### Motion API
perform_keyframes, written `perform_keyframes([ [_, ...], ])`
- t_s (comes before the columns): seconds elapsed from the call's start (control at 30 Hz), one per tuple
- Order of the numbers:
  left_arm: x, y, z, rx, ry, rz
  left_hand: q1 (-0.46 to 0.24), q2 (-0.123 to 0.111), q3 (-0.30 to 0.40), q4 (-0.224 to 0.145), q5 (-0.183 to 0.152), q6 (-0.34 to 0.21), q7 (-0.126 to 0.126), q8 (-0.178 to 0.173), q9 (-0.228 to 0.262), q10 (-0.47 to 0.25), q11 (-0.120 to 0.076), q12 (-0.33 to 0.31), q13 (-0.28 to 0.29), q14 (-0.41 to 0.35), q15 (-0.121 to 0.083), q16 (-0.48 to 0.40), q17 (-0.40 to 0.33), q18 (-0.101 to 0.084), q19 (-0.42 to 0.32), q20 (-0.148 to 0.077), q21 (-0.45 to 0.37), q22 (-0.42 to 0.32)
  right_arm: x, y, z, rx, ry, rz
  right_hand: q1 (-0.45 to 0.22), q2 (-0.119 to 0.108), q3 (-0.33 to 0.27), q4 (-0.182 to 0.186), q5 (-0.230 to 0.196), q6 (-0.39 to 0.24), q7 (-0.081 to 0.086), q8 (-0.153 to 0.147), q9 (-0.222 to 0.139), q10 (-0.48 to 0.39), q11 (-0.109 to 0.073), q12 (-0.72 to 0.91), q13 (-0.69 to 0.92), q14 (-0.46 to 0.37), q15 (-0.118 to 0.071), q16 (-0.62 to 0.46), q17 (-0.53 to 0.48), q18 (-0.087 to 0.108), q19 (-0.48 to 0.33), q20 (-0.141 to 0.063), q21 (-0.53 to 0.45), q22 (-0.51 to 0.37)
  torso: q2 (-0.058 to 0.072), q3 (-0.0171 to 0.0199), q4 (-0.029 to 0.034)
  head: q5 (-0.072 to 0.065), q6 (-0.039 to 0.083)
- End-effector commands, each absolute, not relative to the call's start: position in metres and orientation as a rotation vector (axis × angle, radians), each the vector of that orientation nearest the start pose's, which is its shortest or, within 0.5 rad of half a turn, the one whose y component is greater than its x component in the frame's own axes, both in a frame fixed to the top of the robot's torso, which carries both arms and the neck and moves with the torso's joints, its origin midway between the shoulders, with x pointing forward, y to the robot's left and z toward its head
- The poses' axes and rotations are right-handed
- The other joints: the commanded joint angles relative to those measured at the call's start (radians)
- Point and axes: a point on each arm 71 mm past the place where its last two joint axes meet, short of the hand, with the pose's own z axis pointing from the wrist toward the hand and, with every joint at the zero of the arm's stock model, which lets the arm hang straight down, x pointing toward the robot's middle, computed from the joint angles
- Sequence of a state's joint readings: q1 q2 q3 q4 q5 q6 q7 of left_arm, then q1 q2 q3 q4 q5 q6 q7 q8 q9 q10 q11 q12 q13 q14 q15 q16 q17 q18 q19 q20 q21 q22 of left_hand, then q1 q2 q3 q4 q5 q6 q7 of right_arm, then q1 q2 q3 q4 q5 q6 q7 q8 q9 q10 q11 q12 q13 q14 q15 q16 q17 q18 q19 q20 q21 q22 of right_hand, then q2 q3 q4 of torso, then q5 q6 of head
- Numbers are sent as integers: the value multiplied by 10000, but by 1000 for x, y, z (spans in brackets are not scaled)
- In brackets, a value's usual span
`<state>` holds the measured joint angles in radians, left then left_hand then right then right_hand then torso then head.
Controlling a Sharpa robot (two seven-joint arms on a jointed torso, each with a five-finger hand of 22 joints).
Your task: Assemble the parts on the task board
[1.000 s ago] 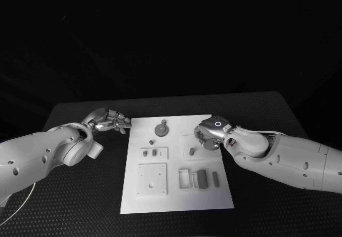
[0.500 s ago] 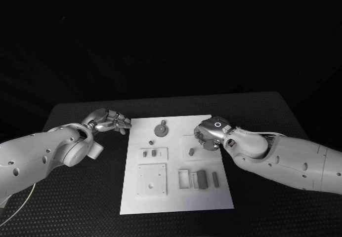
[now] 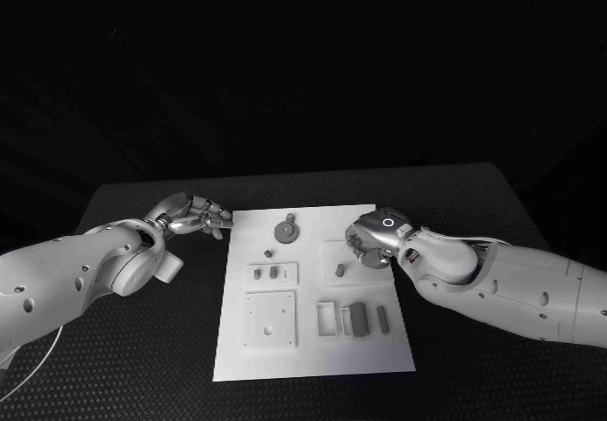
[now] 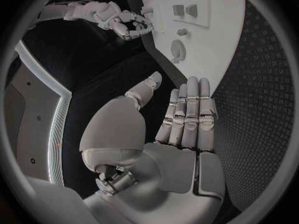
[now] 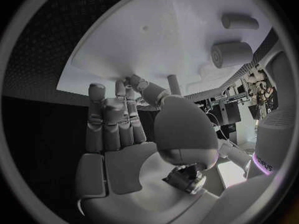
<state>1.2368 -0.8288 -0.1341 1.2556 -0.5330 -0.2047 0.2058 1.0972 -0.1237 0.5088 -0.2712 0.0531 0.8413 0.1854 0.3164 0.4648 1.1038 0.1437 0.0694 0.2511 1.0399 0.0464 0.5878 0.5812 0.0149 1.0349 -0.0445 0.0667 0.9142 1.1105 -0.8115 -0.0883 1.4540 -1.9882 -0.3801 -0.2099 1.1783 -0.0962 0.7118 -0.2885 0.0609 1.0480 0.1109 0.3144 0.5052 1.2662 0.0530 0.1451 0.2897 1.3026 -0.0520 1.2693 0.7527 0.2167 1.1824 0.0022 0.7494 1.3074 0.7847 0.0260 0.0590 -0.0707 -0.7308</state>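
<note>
Nearest the camera, in the lower middle of the head view: the task board [image 3: 317, 351], flat on the black desk [image 3: 481, 351], probably so both arms reach it. Laid out on it a square plate [image 3: 269, 319], a group of upright blocks [image 3: 353, 317] and small pegs [image 3: 267, 273], likely sorted for picking. Farther, at middle right: right hand [image 3: 374, 243] bent down over the board's right edge, fingers [image 5: 112, 115] curled close together near a small part [image 3: 341, 270]; cannot tell whether anything is held. Farther still, upper middle: a round disc part [image 3: 287, 231]. At upper left, off the board: left hand [image 3: 192, 216], fingers [image 4: 190, 109] straight, side by side, holding nothing, seemingly waiting.
</note>
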Motion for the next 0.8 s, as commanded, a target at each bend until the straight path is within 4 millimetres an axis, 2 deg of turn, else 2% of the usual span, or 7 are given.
perform_keyframes([
  [0.03,523,278,-213,-6501,17338,-10675,53,46,-65,0,-32,-90,13,24,-2,-16,21,27,-18,62,21,-62,19,34,72,-33,38,-14,468,-205,-249,-5626,16009,2929,61,-51,16,-17,-26,71,-13,42,0,504,-125,37,20,-92,-186,36,-14,451,16,-51,33,209,-1,5,-7,10,-4],
  [0.8,522,278,-213,-6438,17393,-10708,92,49,-66,-25,-29,-109,21,20,-6,-32,27,21,-46,77,20,-104,75,28,86,-35,31,-42,470,-202,-233,-5245,15564,3124,47,-71,26,-14,-25,100,-24,50,0,540,-140,33,46,-92,-201,33,-34,451,20,-55,37,203,3,10,-1,-4,35],
])
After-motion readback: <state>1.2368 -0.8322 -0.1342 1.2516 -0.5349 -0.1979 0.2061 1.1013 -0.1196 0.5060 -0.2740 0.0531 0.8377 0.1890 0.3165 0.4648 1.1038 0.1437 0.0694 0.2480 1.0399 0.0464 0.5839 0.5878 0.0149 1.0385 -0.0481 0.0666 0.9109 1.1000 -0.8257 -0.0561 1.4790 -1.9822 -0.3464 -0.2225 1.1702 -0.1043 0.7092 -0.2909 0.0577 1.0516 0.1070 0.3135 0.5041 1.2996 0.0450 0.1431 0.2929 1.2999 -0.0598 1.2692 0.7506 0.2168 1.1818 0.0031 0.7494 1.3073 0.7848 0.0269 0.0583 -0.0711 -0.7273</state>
